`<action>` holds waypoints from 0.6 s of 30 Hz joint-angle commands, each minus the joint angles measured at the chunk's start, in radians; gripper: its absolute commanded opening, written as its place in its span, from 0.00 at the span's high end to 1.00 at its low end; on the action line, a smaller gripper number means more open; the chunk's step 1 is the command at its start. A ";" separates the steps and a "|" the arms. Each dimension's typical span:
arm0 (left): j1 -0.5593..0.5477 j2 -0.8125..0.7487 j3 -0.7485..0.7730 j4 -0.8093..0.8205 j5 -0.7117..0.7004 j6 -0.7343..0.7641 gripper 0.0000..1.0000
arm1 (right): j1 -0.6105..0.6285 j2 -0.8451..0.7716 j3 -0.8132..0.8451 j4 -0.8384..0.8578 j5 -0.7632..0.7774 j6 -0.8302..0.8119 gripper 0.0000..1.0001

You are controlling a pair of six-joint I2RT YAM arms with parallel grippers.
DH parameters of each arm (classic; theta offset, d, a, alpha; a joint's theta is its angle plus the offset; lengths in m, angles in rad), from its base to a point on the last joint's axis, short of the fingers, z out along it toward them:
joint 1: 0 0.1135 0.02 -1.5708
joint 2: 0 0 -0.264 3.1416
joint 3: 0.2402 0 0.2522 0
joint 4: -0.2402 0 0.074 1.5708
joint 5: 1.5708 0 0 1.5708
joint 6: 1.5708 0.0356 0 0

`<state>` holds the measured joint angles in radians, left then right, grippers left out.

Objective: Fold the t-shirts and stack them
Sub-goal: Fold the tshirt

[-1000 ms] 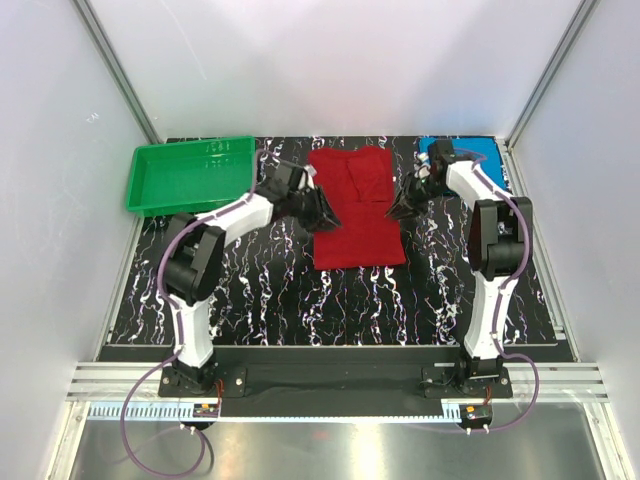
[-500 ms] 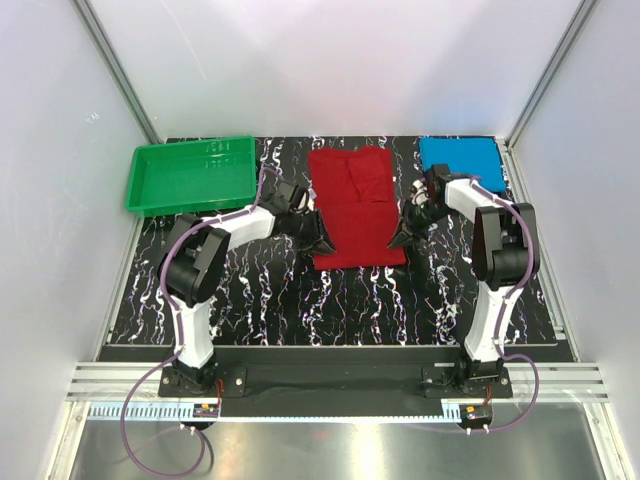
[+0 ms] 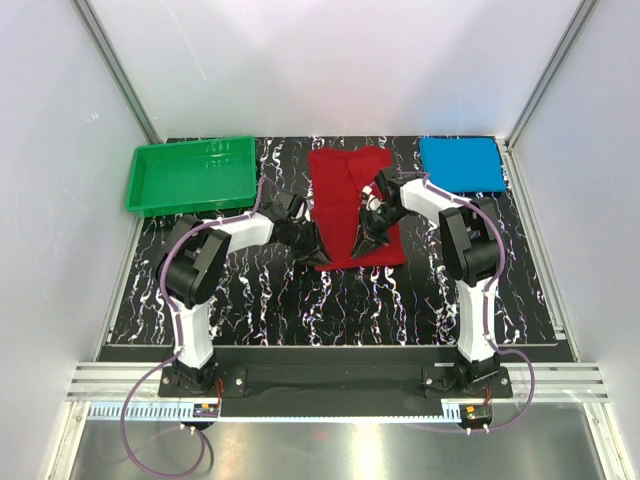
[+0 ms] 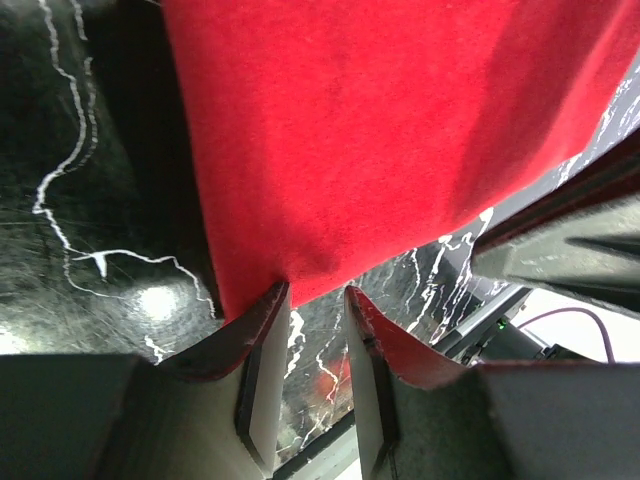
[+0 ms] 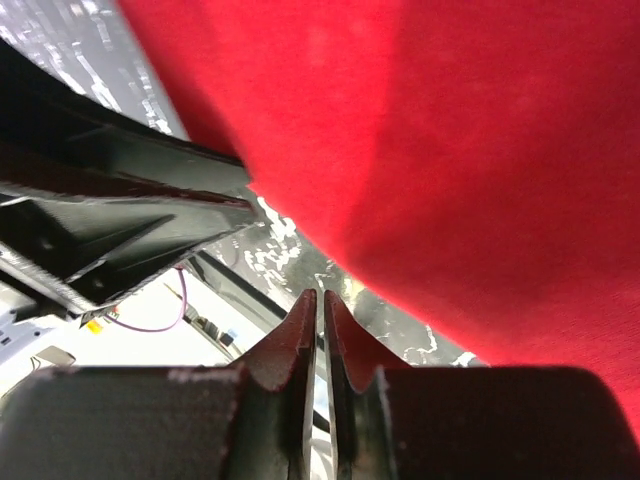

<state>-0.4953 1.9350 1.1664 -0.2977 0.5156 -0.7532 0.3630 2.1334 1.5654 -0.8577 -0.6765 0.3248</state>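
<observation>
Red shirt (image 3: 335,200) lies flat, far middle of table (image 3: 260,300); blue shirt (image 3: 460,164) folded at far right corner. Left gripper (image 3: 316,257) at red shirt's near left corner, jaws apart, hem at the tips. Right gripper (image 3: 363,244) over its near edge, jaws almost together, nothing seen between

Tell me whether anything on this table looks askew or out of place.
Only the deep red cloth t-shirt in the middle: it lies partly folded, with a rumpled flap on its right half and a slightly slanted near edge, unlike the bright blue shirt, a neat folded rectangle at the far right.
</observation>
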 commanded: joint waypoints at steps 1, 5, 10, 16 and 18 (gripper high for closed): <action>0.009 0.010 -0.022 0.032 -0.015 0.003 0.67 | -0.013 -0.001 -0.001 0.003 -0.011 -0.007 0.88; 0.017 0.010 -0.056 0.037 -0.019 0.009 0.67 | -0.016 -0.003 -0.045 0.019 0.032 -0.013 0.88; 0.029 0.012 -0.080 0.035 -0.019 0.022 0.67 | -0.033 -0.020 -0.090 0.025 0.075 -0.024 0.89; 0.031 0.015 -0.088 0.035 -0.017 0.034 0.67 | -0.096 -0.056 -0.148 0.039 0.080 -0.026 0.89; 0.031 0.018 -0.088 0.035 -0.015 0.037 0.67 | -0.117 -0.072 -0.166 0.042 0.083 -0.029 0.89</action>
<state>-0.4694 1.9385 1.1099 -0.2253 0.5575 -0.7570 0.2886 2.1357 1.4220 -0.8314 -0.6216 0.3172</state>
